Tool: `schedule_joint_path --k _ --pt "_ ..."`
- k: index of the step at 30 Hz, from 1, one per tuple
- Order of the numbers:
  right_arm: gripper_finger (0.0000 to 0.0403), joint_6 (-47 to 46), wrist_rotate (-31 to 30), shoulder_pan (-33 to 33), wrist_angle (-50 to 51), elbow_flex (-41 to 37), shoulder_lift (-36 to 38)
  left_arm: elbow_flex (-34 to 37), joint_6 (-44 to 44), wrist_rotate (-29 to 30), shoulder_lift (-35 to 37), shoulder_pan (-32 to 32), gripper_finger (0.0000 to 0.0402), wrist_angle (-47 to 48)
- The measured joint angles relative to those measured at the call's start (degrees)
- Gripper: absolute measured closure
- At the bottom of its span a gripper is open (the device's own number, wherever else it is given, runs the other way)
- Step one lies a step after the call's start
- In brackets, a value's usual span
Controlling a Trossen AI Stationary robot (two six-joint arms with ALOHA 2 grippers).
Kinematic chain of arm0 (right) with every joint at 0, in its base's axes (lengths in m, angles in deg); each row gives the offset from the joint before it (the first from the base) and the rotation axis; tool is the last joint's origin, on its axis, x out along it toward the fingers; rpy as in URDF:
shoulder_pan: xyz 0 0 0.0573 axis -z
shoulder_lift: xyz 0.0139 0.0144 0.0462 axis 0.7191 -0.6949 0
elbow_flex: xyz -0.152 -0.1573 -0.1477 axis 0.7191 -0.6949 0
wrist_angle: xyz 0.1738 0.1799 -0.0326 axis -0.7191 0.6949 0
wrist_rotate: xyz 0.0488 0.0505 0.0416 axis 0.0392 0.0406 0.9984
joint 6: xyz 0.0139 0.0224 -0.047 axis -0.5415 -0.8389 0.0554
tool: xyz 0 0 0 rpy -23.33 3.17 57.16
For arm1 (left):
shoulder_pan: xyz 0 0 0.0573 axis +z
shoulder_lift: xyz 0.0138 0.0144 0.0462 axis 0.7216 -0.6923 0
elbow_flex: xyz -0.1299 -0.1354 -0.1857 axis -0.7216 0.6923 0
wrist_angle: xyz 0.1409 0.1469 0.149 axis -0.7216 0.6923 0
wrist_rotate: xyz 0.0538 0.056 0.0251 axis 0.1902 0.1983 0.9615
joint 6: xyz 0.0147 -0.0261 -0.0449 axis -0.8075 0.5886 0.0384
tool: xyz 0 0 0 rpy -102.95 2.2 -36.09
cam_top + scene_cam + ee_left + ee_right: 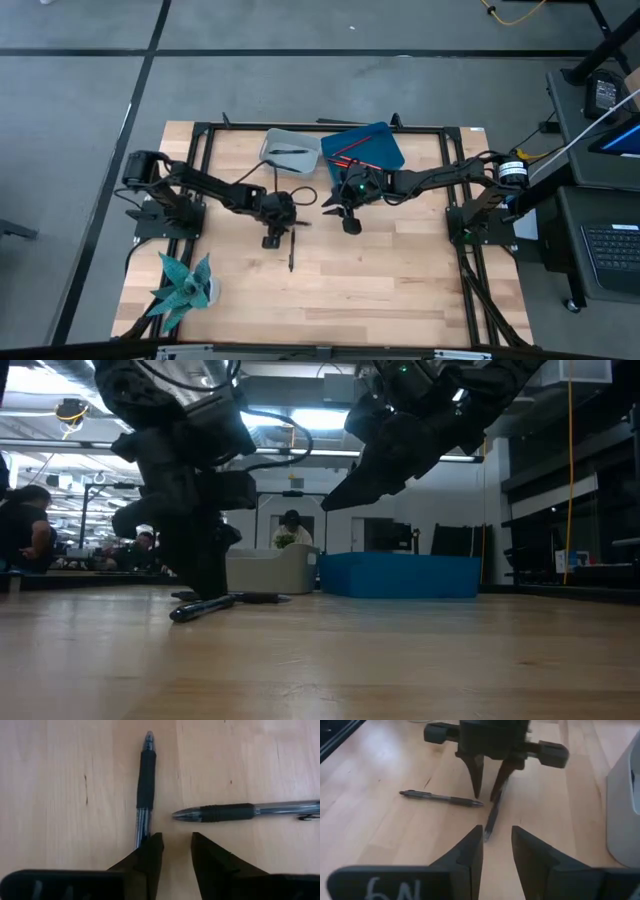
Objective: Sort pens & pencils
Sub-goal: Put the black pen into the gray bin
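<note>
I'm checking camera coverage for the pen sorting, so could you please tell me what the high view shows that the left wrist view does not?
Only the high view shows the grey tray holding a dark pen, the blue tray holding red pencils, the teal plant, and the right gripper above the table's middle.

The left wrist view shows more clearly a second pen lying crosswise, with its tip close to the first.

Both show the open left gripper over a pen on the wooden table.

Grey concrete floor [300,90] all around the wooden tabletop [380,280]; bright ceiling lights [320,418] glow overhead, people [25,525] seated far back.
</note>
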State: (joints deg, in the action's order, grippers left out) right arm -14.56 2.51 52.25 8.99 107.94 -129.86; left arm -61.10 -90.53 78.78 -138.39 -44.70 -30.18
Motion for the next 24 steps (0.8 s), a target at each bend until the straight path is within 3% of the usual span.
schedule_joint_path --k 6,14,24 --pt "0.0299 0.05 0.07 -0.11 0.61 0.00 0.00 -1.86 -0.15 -0.02 1.04 0.34 0.0302 2.45" --pt "0.0299 0.09 0.05 -0.09 2.73 -0.02 0.00 -8.16 -1.85 8.59 2.52 -3.47 0.0302 13.47" --pt "0.0299 0.10 0.07 -0.11 4.01 -0.02 0.01 -8.37 -3.76 9.11 2.46 -1.84 0.0302 13.70"
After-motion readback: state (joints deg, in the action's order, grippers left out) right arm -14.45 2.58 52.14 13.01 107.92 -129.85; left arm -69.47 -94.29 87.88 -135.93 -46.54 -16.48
